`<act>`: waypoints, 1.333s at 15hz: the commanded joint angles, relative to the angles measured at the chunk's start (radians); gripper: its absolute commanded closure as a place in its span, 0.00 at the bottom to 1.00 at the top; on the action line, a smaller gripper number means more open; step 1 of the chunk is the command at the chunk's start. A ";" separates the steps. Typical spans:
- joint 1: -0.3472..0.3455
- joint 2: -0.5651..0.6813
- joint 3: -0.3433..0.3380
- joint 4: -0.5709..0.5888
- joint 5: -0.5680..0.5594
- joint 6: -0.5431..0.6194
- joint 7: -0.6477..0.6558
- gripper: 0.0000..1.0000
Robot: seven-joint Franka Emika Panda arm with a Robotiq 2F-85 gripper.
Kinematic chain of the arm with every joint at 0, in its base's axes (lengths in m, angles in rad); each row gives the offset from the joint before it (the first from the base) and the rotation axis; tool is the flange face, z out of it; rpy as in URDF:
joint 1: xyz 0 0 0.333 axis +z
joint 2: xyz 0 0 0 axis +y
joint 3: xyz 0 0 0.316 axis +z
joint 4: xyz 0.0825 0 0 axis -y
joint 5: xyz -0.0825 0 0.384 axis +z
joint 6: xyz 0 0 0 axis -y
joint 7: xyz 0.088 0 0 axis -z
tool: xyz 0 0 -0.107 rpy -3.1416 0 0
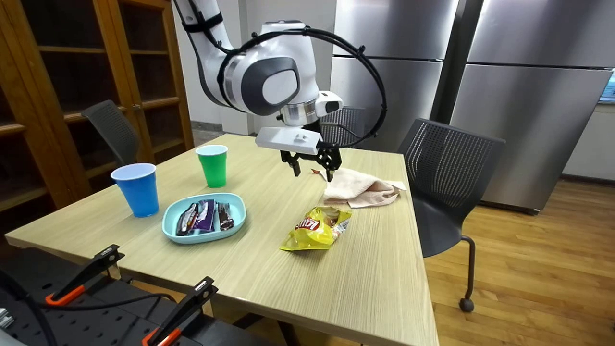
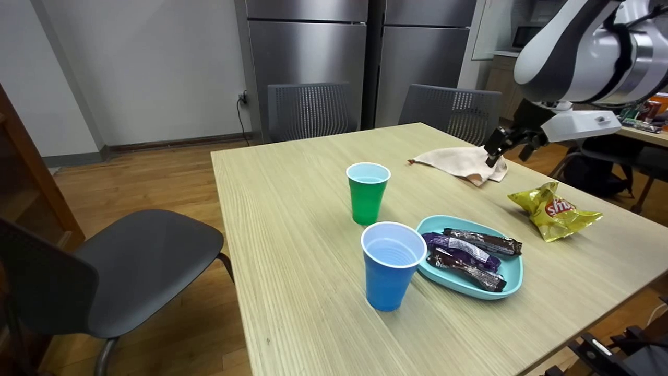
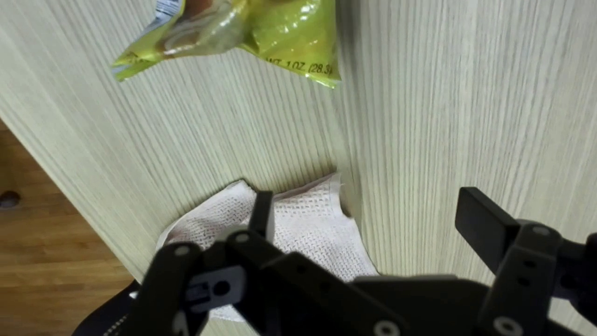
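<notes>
We see even light; the wrist view has glints on the yellow bag [image 3: 280,32] at top and soft shade in the cloth [image 3: 322,233] at lower centre.

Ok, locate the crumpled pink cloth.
In an exterior view, the cloth lies by the right edge of the pale woodgrain table, beyond the yellow chip bag, near the open black gripper.

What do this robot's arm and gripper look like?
The arm is white and rounded, with dark grey panels and a silvery ring above the gripper. A black cable, held by a black strap, loops outward. The gripper is black, with blocky fingers and screw heads, beside a white cover.
</notes>
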 commanded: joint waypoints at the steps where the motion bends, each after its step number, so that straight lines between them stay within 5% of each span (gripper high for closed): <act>1: -0.012 0.090 0.007 0.145 -0.100 -0.080 0.175 0.00; 11: -0.057 0.241 0.014 0.432 -0.136 -0.360 0.318 0.00; 20: -0.113 0.356 0.047 0.554 -0.120 -0.392 0.315 0.00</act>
